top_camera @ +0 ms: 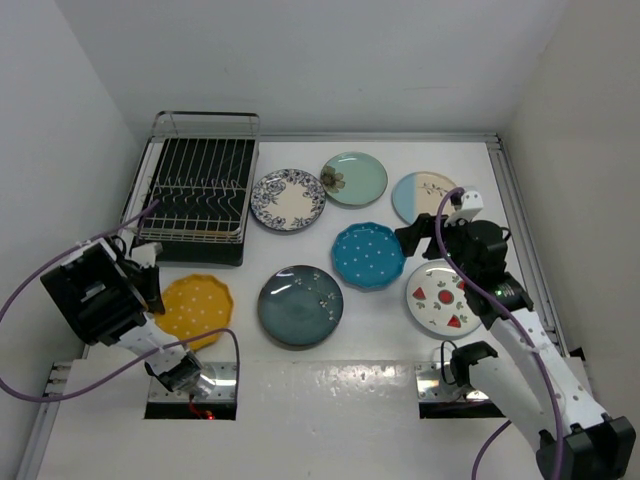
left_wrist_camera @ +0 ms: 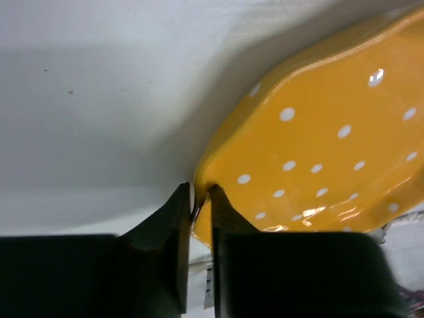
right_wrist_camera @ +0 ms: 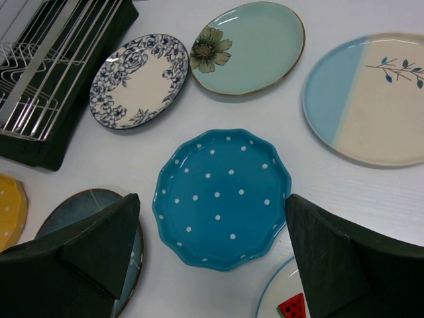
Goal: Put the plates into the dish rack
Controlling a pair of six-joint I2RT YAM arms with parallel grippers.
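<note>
While nipping rim of round yellow white-dotted ceramic plate (left_wrist_camera: 318,146), near-left on worktop (top_camera: 470,165), with left claw (left_wrist_camera: 201,193) almost closed, holds right claw (right_wrist_camera: 211,202) wide open, empty, above bright-blue dotted plate (right_wrist_camera: 225,165).

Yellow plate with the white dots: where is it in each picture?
Top view: the yellow plate is at the lower left, in front of the dish rack.
Left wrist view: the yellow plate fills the right side, its rim pinched by the left hand.
Right wrist view: only a sliver of it shows at the left edge.
Shared landmark: the dark teal plate beside it, in the top and right wrist views only.
</note>
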